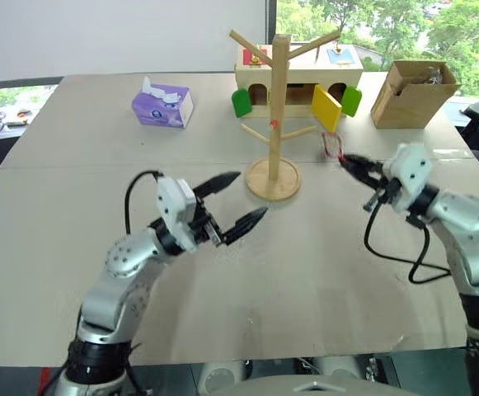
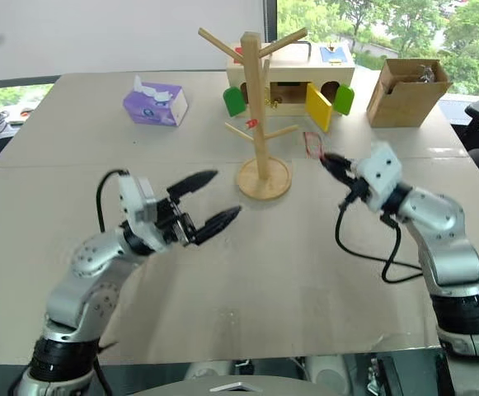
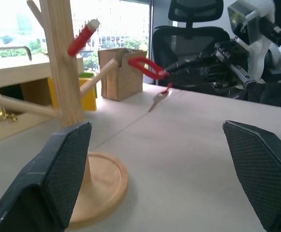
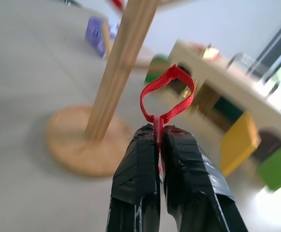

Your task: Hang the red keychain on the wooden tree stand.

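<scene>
Closest to the head camera, the left gripper (image 1: 229,202) hangs above the bare tabletop with its two black fingers spread wide apart and nothing between them, pointing toward the wooden tree stand (image 1: 279,107). Across from it, the right gripper (image 1: 348,163) has its fingers pressed together, clamped on the red keychain (image 4: 167,94); the red cord loop stands up out of the fingertips, and in the left wrist view the little key (image 3: 158,98) dangles under the loop, clear of the table (image 1: 74,190). That loop sits in the air just beside the outer end of the stand's lower right peg (image 1: 305,130), not on it; whether it touches the peg tip cannot be told. The stand is upright on its round disc base (image 1: 273,180), roughly midway between the two grippers and a little farther back. A short red-tipped peg (image 3: 83,36) juts from the pole. Behind the stand lies a wooden toy house (image 1: 298,76) with green flaps and a yellow flap swung open. To the right of the house is a brown cardboard box (image 1: 412,95), and well off to the left a purple tissue box (image 1: 163,106).
</scene>
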Controlling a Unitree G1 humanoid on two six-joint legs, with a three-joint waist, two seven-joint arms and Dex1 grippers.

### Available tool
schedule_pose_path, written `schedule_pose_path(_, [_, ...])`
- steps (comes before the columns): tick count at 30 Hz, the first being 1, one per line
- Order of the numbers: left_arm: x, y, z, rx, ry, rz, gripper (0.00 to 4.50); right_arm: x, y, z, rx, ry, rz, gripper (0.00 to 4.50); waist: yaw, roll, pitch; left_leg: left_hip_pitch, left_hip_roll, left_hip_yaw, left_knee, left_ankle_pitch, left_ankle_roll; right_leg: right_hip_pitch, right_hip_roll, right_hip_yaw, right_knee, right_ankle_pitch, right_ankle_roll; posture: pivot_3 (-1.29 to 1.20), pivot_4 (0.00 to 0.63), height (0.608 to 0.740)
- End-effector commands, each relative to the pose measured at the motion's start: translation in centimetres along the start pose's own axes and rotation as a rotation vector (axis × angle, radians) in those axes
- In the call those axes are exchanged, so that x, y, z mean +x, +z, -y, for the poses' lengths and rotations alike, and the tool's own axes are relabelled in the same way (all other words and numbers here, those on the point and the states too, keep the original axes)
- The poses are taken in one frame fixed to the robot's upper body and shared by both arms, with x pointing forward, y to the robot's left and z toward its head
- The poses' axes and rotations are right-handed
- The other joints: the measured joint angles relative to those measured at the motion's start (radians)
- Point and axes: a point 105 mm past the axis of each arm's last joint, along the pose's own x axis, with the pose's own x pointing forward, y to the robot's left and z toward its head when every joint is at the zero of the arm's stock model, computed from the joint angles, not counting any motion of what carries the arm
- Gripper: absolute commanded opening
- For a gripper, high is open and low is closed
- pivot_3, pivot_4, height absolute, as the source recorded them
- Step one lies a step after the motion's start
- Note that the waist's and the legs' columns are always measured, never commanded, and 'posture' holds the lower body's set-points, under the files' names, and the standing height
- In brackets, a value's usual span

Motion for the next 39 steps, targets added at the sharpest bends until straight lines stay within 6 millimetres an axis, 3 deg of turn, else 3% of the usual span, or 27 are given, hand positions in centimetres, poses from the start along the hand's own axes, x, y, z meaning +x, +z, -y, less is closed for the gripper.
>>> schedule_pose_path(1, [0.2, 2.7, -0.7, 0.037, 0.015, 0.022, 4.5, 1.2, 3.4, 0.2, -0.069, -0.02, 0.096, 0.03, 0.001, 0.0, 0.0, 0.0, 0.0, 0.0, 0.0, 0.001, -0.002, 0.0, 0.0, 0.0, 0.0, 0.0, 0.0, 0.0, 0.15, 0.74])
schedule_pose_path(5, [0.5, 4.3, -1.4, 0.028, 0.031, 0.034, 4.5, 2.1, 5.1, 0.0, -0.142, -0.014, 0.159, 0.03, 0.003, -0.001, 0.0, 0.0, 0.0, 0.0, 0.0, 0.001, -0.003, 0.0, 0.0, 0.0, 0.0, 0.0, 0.0, 0.0, 0.15, 0.74])
schedule_pose_path(11, [0.3, 4.2, -1.4, 0.0, 0.039, -0.015, 4.5, 2.7, 6.7, -1.9, -0.251, 0.073, 0.238, 0.03, 0.002, -0.001, 0.001, 0.0, -0.001, 0.001, 0.0, 0.002, -0.003, 0.0, 0.0, 0.0, 0.0, 0.0, 0.0, 0.0, 0.15, 0.74])
schedule_pose_path(30, [-0.1, 3.5, -2.0, 0.021, 0.087, -0.042, 4.5, 4.4, 4.2, -3.8, -0.24, 0.164, 0.206, 0.03, 0.002, -0.001, 0.001, 0.0, -0.001, 0.001, 0.0, 0.002, -0.003, 0.0, 0.0, 0.0, 0.0, 0.0, 0.0, 0.0, 0.15, 0.74])
schedule_pose_path(39, [-0.2, 3.7, -2.0, 0.041, 0.106, -0.035, 4.5, 6.0, 3.0, -2.8, -0.22, 0.109, 0.2, 0.03, 0.002, -0.001, 0.001, 0.0, 0.0, 0.001, 0.0, 0.002, -0.003, 0.0, 0.0, 0.0, 0.0, 0.0, 0.0, 0.0, 0.15, 0.74])
